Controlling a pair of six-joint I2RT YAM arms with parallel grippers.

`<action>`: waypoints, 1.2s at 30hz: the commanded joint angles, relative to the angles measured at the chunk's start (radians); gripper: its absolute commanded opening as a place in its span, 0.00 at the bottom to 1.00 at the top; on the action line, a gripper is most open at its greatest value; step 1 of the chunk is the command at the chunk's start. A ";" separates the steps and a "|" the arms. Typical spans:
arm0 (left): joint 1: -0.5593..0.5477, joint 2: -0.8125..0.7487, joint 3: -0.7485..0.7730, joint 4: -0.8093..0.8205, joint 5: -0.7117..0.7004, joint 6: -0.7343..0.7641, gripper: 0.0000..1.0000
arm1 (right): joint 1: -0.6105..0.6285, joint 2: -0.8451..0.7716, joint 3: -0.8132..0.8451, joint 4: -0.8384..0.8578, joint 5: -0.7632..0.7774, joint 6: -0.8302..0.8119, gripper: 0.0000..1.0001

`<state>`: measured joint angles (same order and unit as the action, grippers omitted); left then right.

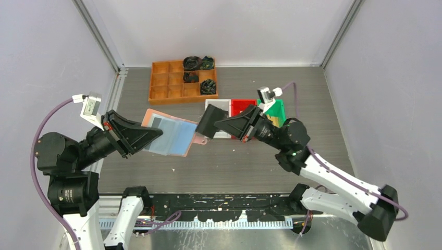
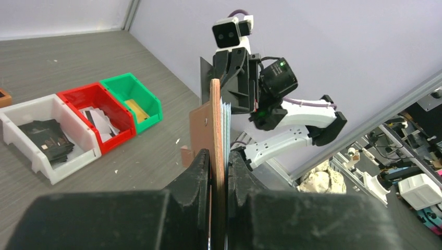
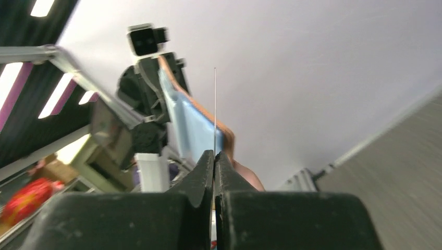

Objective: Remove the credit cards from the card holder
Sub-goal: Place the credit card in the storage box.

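While the right gripper (image 1: 218,124) clamps its fingers flat together, it's pinching a dark credit card (image 1: 209,121) by one end, and from the right wrist view that card (image 3: 215,104) shows only as a hairline edge rising out of the closed fingertips (image 3: 207,164). Across from it, the left gripper (image 1: 155,133) is clenched hard on the card holder (image 1: 174,135), jaws squeezed onto its lower edge. The holder hangs in the air above the table (image 1: 250,161), spread open, salmon-pink outside with light blue pockets facing up toward the overhead camera. From the left wrist it stands edge-on (image 2: 215,120), upright between the fingers (image 2: 200,166).

The card sits just beside the holder's right edge, near the little strap tab (image 1: 200,139); whether the two touch I cannot tell.

Behind the right gripper, three bins sit side by side: the white bin (image 2: 26,107) with dark cards (image 2: 47,139) inside, the red bin (image 2: 78,92) with whitish cards (image 2: 101,121), and the green bin (image 2: 148,107) with a tan-yellow card (image 2: 136,109). Farther back rests the orange compartment tray (image 1: 167,86), black coiled bundles (image 1: 193,63) in its right-hand compartments.
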<state>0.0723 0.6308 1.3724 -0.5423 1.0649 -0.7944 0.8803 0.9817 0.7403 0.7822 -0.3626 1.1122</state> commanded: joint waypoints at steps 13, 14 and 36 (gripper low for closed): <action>0.003 -0.016 0.005 0.028 0.015 0.041 0.00 | -0.243 0.362 0.482 -1.123 0.207 -0.589 0.00; 0.002 -0.016 0.004 0.025 0.016 0.041 0.00 | -0.258 0.419 0.529 -1.137 0.208 -0.596 0.01; 0.003 -0.020 0.000 0.063 0.019 0.000 0.00 | -0.296 1.125 0.968 -1.237 0.199 -0.616 0.01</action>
<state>0.0723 0.6155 1.3590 -0.5629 1.0744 -0.7708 0.5804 2.0968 1.6650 -0.4534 -0.1585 0.4931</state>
